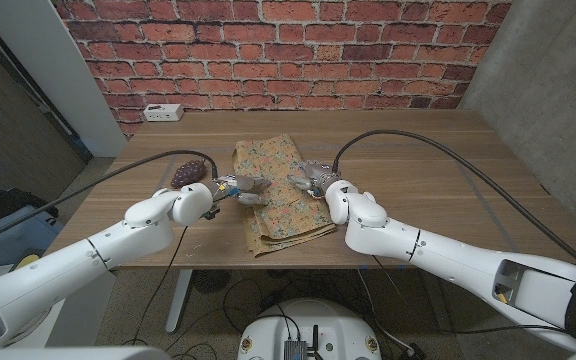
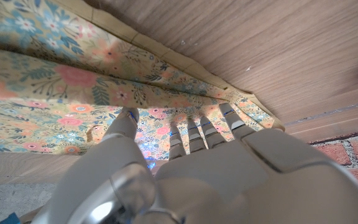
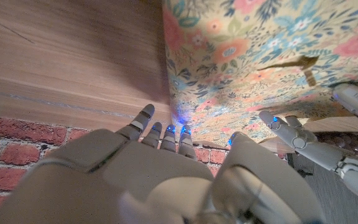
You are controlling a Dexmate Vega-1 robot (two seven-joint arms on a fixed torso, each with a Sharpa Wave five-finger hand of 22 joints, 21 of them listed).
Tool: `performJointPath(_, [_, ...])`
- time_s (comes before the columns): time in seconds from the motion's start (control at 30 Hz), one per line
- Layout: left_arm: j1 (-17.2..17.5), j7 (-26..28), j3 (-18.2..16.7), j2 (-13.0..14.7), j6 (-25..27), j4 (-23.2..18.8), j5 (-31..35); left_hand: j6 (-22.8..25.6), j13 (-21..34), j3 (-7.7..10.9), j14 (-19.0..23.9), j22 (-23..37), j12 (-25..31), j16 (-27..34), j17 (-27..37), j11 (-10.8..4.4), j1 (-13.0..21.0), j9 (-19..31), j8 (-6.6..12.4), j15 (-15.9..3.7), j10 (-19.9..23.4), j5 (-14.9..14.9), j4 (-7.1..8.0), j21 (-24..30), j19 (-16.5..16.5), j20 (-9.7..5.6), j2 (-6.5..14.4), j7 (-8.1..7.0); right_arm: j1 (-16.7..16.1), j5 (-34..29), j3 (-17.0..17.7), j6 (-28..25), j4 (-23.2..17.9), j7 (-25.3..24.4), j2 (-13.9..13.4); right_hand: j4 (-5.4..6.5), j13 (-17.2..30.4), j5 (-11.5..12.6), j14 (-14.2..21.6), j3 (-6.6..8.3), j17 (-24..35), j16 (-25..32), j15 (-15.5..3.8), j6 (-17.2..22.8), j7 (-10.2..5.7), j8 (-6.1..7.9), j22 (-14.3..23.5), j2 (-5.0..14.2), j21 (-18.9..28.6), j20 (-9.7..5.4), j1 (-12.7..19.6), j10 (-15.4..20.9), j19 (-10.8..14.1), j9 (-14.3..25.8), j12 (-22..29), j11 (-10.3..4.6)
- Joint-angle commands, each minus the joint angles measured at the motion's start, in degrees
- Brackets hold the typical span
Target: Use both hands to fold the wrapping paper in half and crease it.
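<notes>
A: Item one?
B: Wrapping paper [image 1: 274,190], floral print on tan backing, lying mid-counter [image 1: 438,190], running from the far middle toward the near edge, partly doubled over itself.
A: Left hand [image 1: 230,189]?
B: At the paper's left edge. In the left wrist view its fingers [image 2: 191,134] reach over the top of the sheet and touch it; whether they pinch it, I cannot tell.
A: Right hand [image 1: 313,179]?
B: At the paper's right edge, fingertips [image 3: 166,134] against the border, thumb apart from them. A firm grip cannot be confirmed.
A: Other entries?
B: Dark purple lumpy object [image 1: 190,170], left of the paper. White socket strip [image 1: 163,112], far left by the brick wall [image 1: 288,50].
</notes>
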Motion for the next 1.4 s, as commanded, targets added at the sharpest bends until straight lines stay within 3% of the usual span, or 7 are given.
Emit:
performJointPath(0.03, [-0.82, -0.19, 0.31, -0.42, -0.77, 1.04, -0.42, -0.57, 0.02, -0.06, -0.46, 0.27, 0.28, 0.32, -0.01, -0.35, -0.37, 0.07, 0.39, -1.03, -0.42, -0.13, 0.07, -0.25, 0.43, 0.07, 0.38, -0.32, 2.16, 0.55, -3.42, -0.85, 3.91, 5.50, 1.69, -0.21, -0.06, 0.76, -3.05, 0.08, -0.80, -0.34, -1.80, -1.77, -0.55, 0.03, 0.00, 0.73, -1.85, 0.59, -2.12, -1.65, -2.95, -0.08, 0.24, -0.57])
performJointPath(0.33, [-1.62, -0.69, 0.75, -0.78, -1.55, 1.78, -0.48, -0.98, 0.02, -0.20, -0.44, 0.28, 0.31, 0.33, -0.03, -0.28, -0.36, 0.07, 0.41, -1.14, -0.56, -0.12, 0.07, -0.47, 0.57, -0.04, 0.54, -0.38, 3.09, 3.09, -4.55, -0.79, 7.29, 8.09, 2.73, -0.99, -0.19, 0.92, -5.03, -0.14, -2.15, -0.19, -1.39, -4.64, 0.73, -0.20, -0.05, -0.88, -3.24, 1.66, -3.69, -3.85, -3.63, -0.13, 0.13, 0.91])
performJointPath(0.53, [-1.86, -0.72, 0.83, -0.96, -1.91, 2.13, -0.69, -1.19, 0.02, -0.32, -0.39, 0.29, 0.36, 0.35, -0.04, -0.28, -0.38, 0.06, 0.44, -1.17, -0.55, -0.12, 0.06, -0.61, 0.67, -0.10, 0.58, -0.35, 5.16, 4.29, -7.12, -3.10, 10.22, 12.09, 4.10, -0.76, -0.22, 1.86, -10.52, 2.07, -3.64, -0.31, -2.42, -11.11, -0.67, -0.31, 0.08, 0.93, -6.07, -0.25, -5.21, -10.04, -6.18, -0.12, -0.11, -0.52])
performJointPath(0.73, [-2.24, -0.90, 1.05, -1.22, -2.44, 2.51, -0.81, -1.33, 0.02, -0.42, -0.39, 0.29, 0.38, 0.35, -0.06, -0.32, -0.39, 0.06, 0.47, -1.20, -0.59, -0.11, 0.05, -0.74, 0.74, -0.11, 0.62, -0.51, 5.31, 5.24, -7.21, -4.27, 9.60, 10.55, 3.80, 0.05, -0.06, 2.20, -21.05, 4.20, -3.66, -0.01, -1.31, -24.53, -0.50, -0.26, 0.36, 0.51, -10.66, -1.32, -11.65, -23.13, -14.40, 0.15, -0.11, -0.59])
performJointPath(0.9, [-2.33, -0.94, 1.14, -1.29, -2.29, 2.37, -0.56, -1.52, 0.02, -0.53, -0.38, 0.30, 0.41, 0.35, -0.07, -0.39, -0.40, 0.06, 0.49, -1.22, -0.64, -0.11, 0.03, -0.89, 0.78, -0.12, 0.65, -0.61, 3.89, 3.41, -7.66, -4.36, 7.66, 6.03, 2.71, -0.09, 0.01, 2.02, -25.63, 4.31, -3.59, -0.16, -0.96, -28.62, -0.46, -0.03, 0.32, -0.01, -11.79, -1.59, -14.14, -27.76, -20.32, 0.26, 0.06, -0.39])
performJointPath(1.17, [-2.22, -1.06, 1.23, -1.23, -2.87, 2.10, -0.68, -1.76, 0.02, -0.67, -0.34, 0.30, 0.42, 0.35, -0.08, -0.35, -0.41, 0.06, 0.51, -1.28, -0.74, -0.11, 0.00, -1.07, 0.84, -0.15, 0.67, -0.67, -0.09, -0.04, -4.64, -0.03, 3.29, -5.12, 0.56, -0.84, -0.06, 2.01, -23.71, 4.84, -4.13, 0.91, -0.80, -24.96, -1.94, 1.52, 0.21, -0.18, -10.84, -1.16, -14.05, -24.93, -20.33, 0.22, 1.65, -1.12])
performJointPath(1.4, [-2.13, -1.33, 1.63, -1.36, -4.01, 1.96, -0.62, -1.84, 0.02, -0.80, -0.30, 0.31, 0.46, 0.35, -0.08, -0.34, -0.44, 0.06, 0.56, -1.31, -0.72, -0.12, -0.02, -1.21, 0.95, -0.35, 0.65, -0.63, -1.97, -2.83, -1.35, 4.76, 2.64, -12.38, 1.56, -2.34, -0.20, 1.90, -18.78, 7.00, -5.00, 1.92, -0.60, -19.87, -2.58, 2.60, 0.11, -0.25, -9.31, 0.17, -11.79, -20.33, -15.58, 0.04, 2.84, -1.60])
